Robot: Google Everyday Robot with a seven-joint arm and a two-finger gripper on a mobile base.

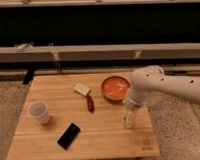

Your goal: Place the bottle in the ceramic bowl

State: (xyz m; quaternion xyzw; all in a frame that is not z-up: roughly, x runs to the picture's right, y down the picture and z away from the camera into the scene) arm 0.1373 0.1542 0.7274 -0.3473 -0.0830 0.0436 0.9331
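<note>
No bottle stands on the wooden table (106,139) near its right front part. My gripper (129,111) comes down from the white arm on the right and hangs open over the bare table. The ceramic bowl (115,88) is orange-red and shallow. It rests on the table just behind and left of my gripper, and I see nothing inside it.
A translucent white cup (40,111) stands at the table's left. A black phone (69,136) lies at the front left. A red chilli-like item (89,102) and a pale block (82,89) lie in the middle. A bench and dark wall run behind the table.
</note>
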